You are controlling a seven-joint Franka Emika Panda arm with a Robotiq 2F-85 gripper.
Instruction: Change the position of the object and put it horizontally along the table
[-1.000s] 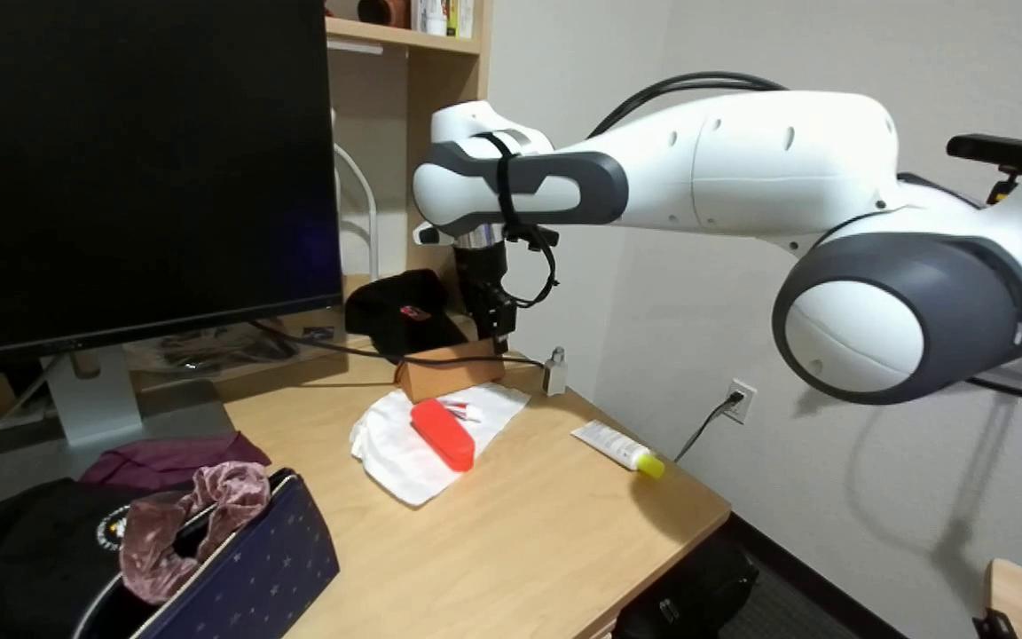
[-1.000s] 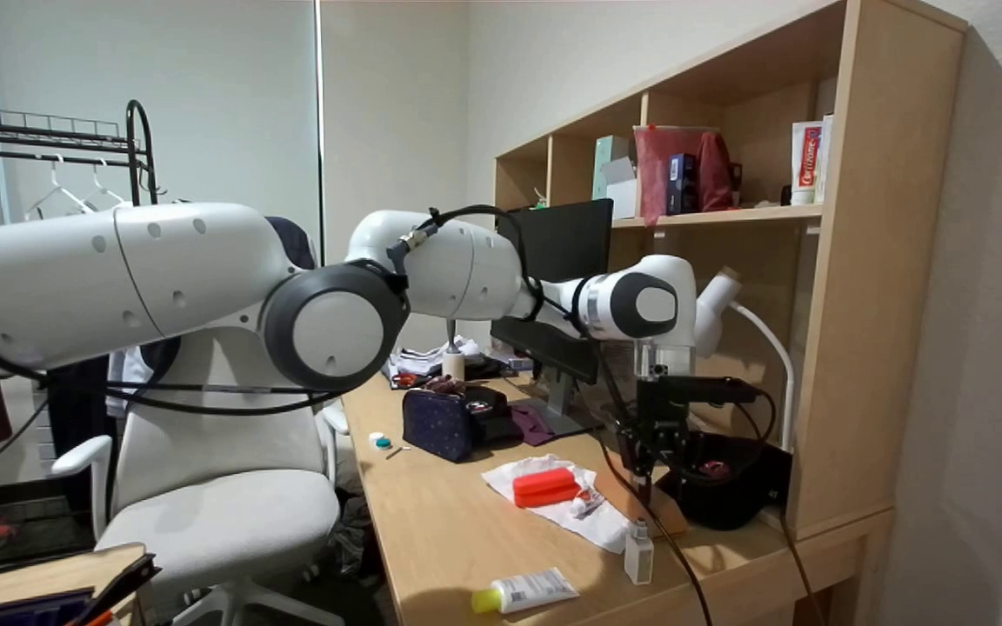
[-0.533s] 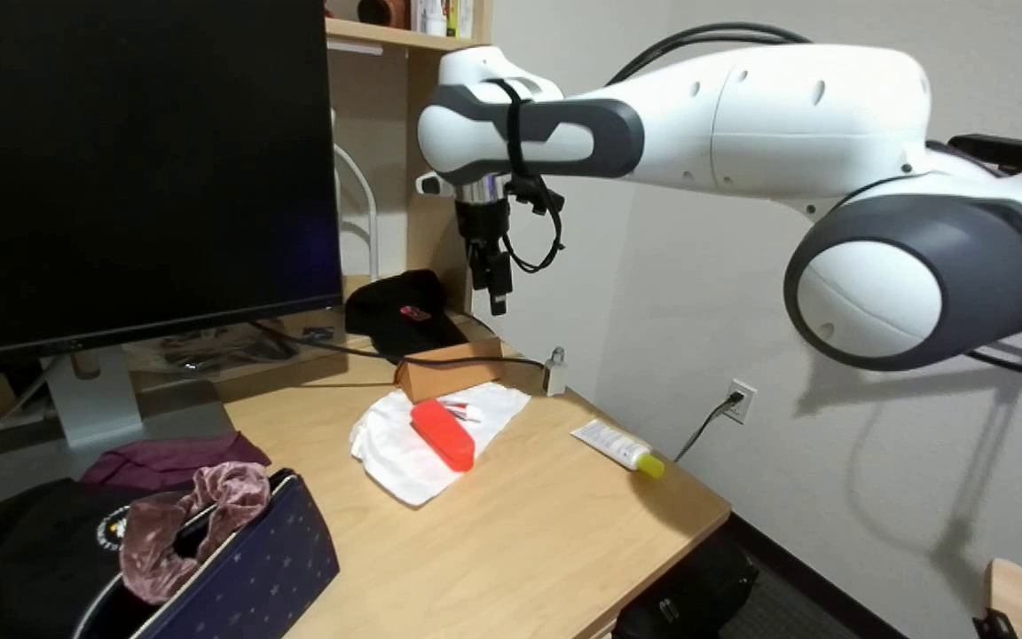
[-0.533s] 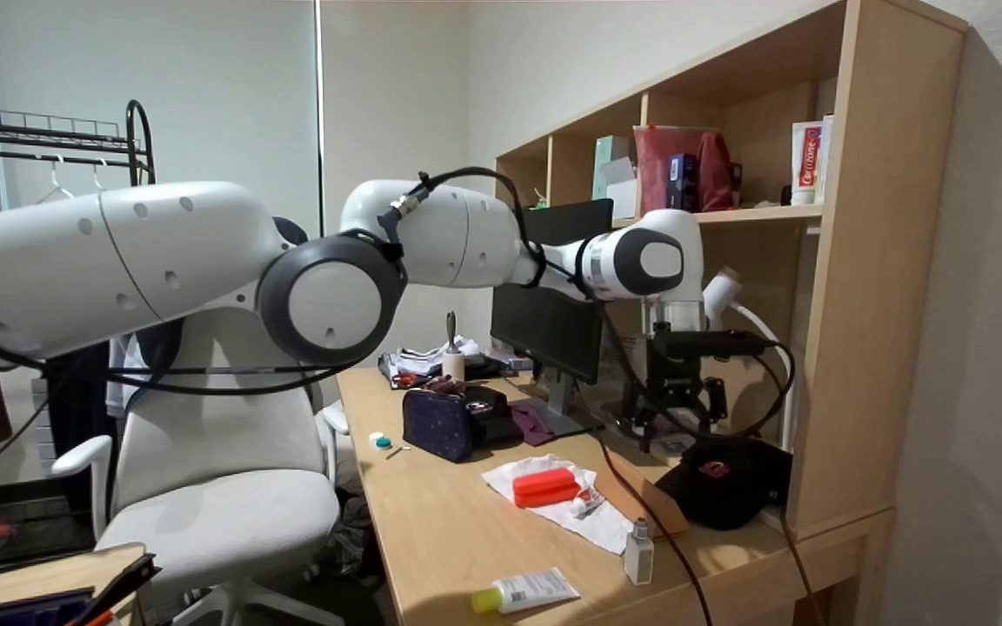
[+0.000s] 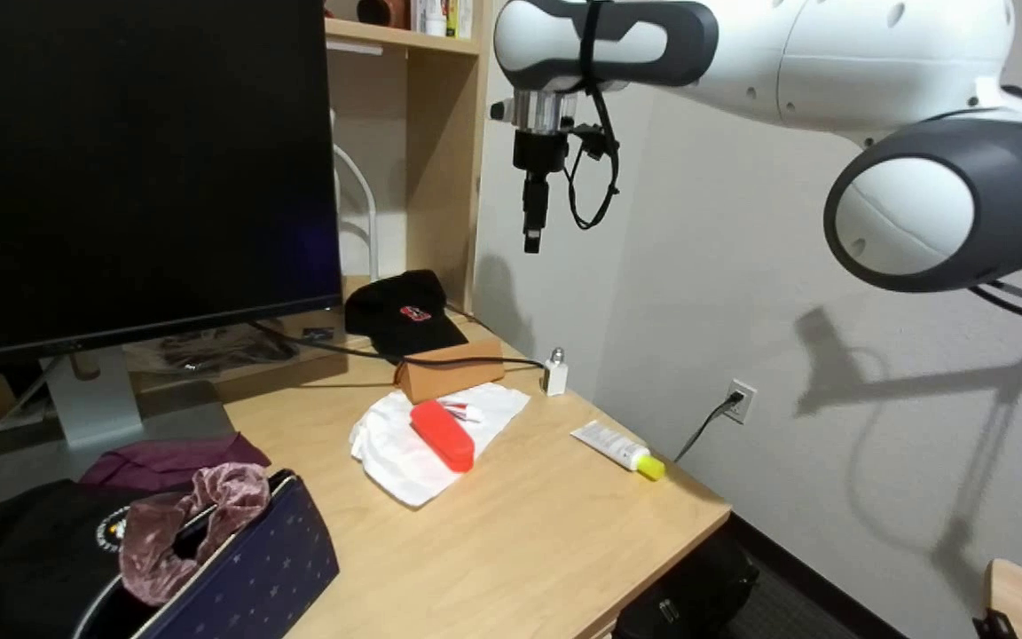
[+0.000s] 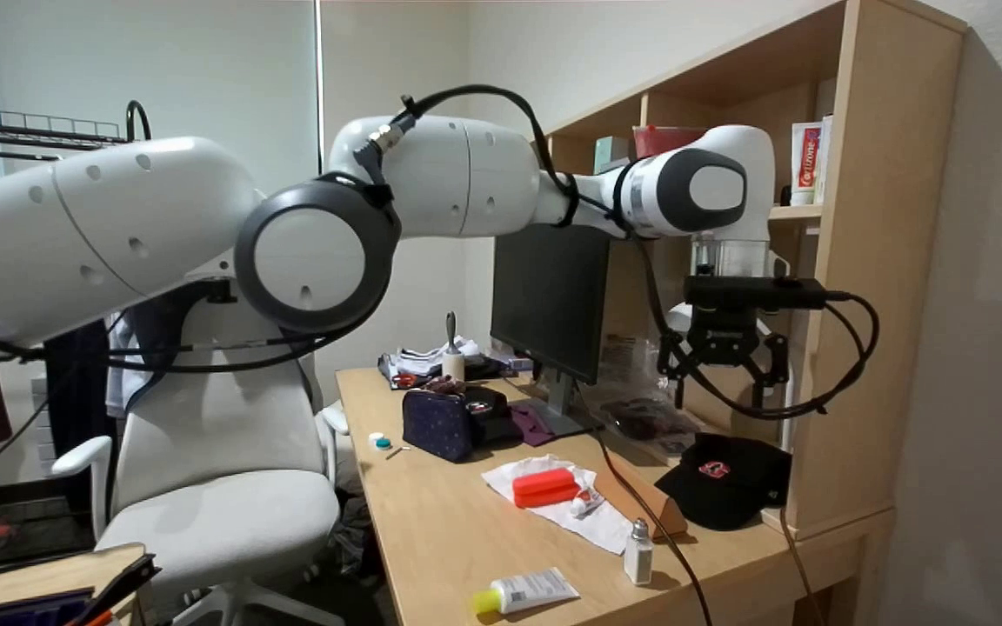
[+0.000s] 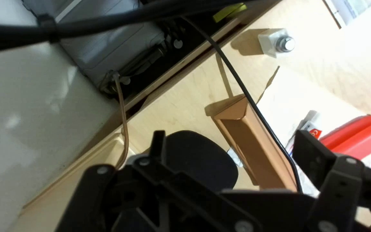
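Note:
A brown, wedge-shaped box [image 5: 451,368] lies on its long side on the tan wooden table [image 5: 502,550], between a black cap and a white cloth. In the wrist view the same box [image 7: 256,141] shows far below my fingers, with a black cable along its edge. My gripper [image 6: 720,398] hangs well above the table, pointing down, its two fingers spread wide with nothing between them. In an exterior view the gripper [image 5: 532,238] appears side-on, higher than the box and apart from it. Nothing covers the box except the thin cable.
A red case [image 5: 443,435] and a small tube rest on the white cloth [image 5: 396,466]. Nearby stand a small bottle [image 6: 638,553], a yellow-capped tube [image 6: 527,592] and the black cap [image 6: 724,481]. The monitor [image 5: 138,177] and shelf side [image 6: 888,261] flank the arm.
My gripper has risen from beside the brown box, up and away from it, and its fingers have spread apart. The box has stayed where it lay.

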